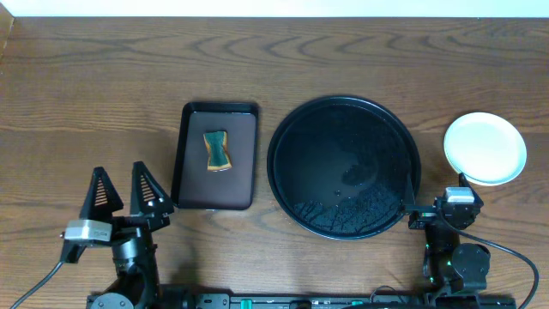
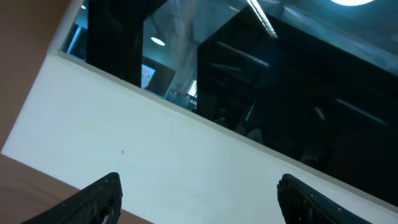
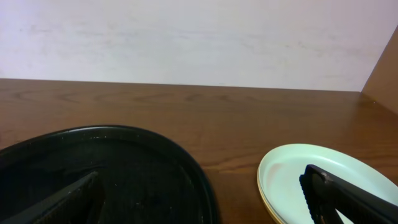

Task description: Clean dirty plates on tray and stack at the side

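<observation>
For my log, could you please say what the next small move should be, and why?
Probably just finish moving the left end effector and leave the right end effector parked, since the black tray is bare, the plates sit stacked beside it, and the sponge is in the brown tray.

Grained wood, a gloss-black tray, smooth pale plates.

The table (image 1: pixel 103 86) is brown wood with a clear wavy grain and a low satin sheen. The large round tray (image 1: pixel 343 137) is smooth, glossy black and mirrors pale streaks and patches across its floor; whether it is lacquer or plastic cannot be told. The stacked plates (image 1: pixel 485 146) are smooth with a soft shine, either ceramic or plastic. The small rectangular tray (image 1: pixel 236 172) is dark brown and duller, with only a faint gleam along its rim. The sponge (image 1: pixel 217 151) lying in it looks matt, its finer texture too small to see. The left gripper (image 1: pixel 119 168) has dull black fingers (image 1: pixel 103 193) that look like plastic. The wall (image 3: pixel 186 37) is matt white.
</observation>
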